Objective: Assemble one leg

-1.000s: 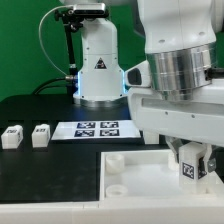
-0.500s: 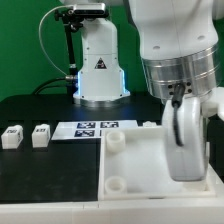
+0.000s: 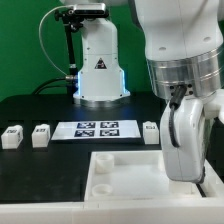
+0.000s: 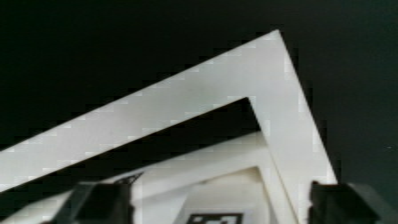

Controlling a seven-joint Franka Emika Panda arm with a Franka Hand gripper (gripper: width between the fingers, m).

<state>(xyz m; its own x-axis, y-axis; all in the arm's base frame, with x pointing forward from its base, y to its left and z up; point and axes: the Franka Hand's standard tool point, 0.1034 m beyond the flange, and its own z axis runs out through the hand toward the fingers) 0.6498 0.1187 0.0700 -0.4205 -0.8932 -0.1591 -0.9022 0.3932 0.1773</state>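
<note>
The big white-and-silver robot arm [image 3: 180, 60] fills the exterior view's right side, above a large flat white square panel with round corner sockets [image 3: 130, 185] at the front of the black table [image 3: 30, 110]. The thin white marker board [image 3: 97, 129] lies behind it. Three small white block-like plastic legs stand in that row: two at the exterior view's left [image 3: 12, 137] [image 3: 41, 135], one just right of the board [image 3: 151, 132]. In the wrist view the gripper [image 4: 215, 205] shows dark fingers [image 4: 98, 203] spread apart, a tagged white piece [image 4: 215, 214] between them; whether they grip it, I cannot tell
</note>
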